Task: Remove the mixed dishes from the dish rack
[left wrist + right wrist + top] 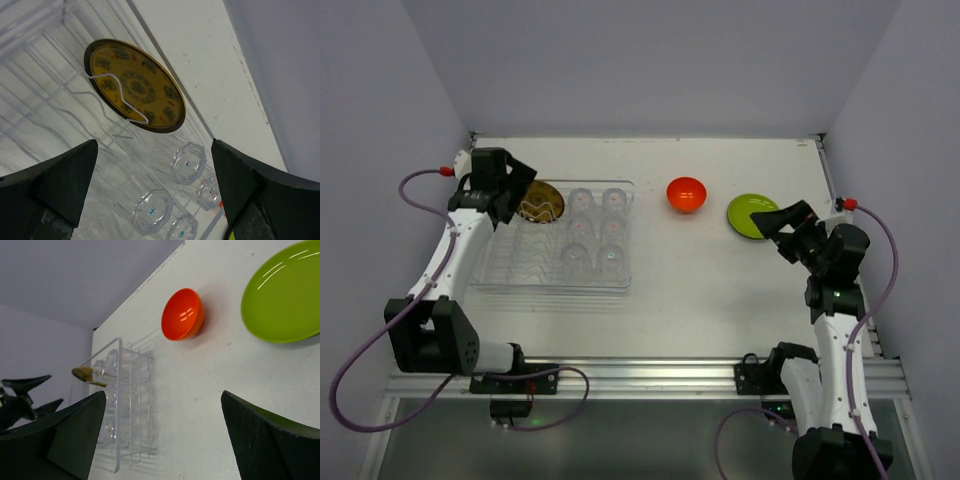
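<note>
Your inventory: yellow plate (134, 86), markings illegible, in dish rack (505, 265) beside glasses (611, 228); orange bowl (686, 193), green plate (748, 212) on table (720, 290). Left fingers (60, 175), right fingers (270, 435) spread, empty.

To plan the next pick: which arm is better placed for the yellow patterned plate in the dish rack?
Left. The left end effector, open, faces the yellow patterned plate; the right end effector sits by the green plate.

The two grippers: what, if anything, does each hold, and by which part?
Nothing is held. The left gripper is open near the round yellow patterned plate with a dark rim; the right gripper is open over the white table.
</note>
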You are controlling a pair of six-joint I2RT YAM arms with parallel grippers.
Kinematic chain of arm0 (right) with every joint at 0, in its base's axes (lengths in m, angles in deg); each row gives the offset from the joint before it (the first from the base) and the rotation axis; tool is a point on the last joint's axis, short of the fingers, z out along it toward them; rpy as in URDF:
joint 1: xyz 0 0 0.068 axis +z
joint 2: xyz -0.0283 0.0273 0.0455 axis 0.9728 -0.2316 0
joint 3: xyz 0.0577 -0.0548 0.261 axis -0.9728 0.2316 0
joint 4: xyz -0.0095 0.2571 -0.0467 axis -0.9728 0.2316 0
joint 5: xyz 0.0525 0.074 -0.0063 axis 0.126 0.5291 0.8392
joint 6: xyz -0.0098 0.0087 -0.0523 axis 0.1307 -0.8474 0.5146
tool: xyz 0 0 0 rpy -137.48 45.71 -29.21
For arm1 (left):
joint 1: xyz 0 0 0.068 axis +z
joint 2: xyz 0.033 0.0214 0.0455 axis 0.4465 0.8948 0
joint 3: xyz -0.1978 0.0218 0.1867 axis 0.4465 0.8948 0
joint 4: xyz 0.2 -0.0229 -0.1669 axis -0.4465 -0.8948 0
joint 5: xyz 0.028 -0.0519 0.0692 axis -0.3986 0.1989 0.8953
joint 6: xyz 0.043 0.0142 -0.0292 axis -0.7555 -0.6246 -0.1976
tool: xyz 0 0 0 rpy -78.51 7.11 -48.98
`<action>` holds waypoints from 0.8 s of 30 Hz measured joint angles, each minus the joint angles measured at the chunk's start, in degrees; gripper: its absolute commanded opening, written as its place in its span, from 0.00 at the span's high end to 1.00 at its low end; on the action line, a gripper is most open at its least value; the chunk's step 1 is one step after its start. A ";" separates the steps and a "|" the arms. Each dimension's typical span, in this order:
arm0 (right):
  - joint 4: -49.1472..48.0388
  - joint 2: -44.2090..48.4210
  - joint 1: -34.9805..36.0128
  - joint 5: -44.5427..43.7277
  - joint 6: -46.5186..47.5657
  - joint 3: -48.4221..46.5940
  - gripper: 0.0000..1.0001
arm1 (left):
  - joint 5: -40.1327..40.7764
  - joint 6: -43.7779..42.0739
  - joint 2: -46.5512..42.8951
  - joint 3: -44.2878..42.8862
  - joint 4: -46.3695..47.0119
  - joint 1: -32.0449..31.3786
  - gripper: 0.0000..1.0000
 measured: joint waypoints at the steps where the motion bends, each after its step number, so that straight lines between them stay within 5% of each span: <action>1: -0.24 1.07 0.00 1.42 0.07 0.70 0.01 | -0.52 2.05 1.16 0.02 0.20 0.09 0.00; 10: -1.01 2.84 0.02 14.03 1.62 8.37 0.01 | -2.60 13.81 16.76 -5.16 2.12 0.04 0.05; 24: -1.57 7.26 0.00 17.42 1.97 11.52 0.01 | -0.76 20.76 21.53 -7.69 2.82 0.24 0.53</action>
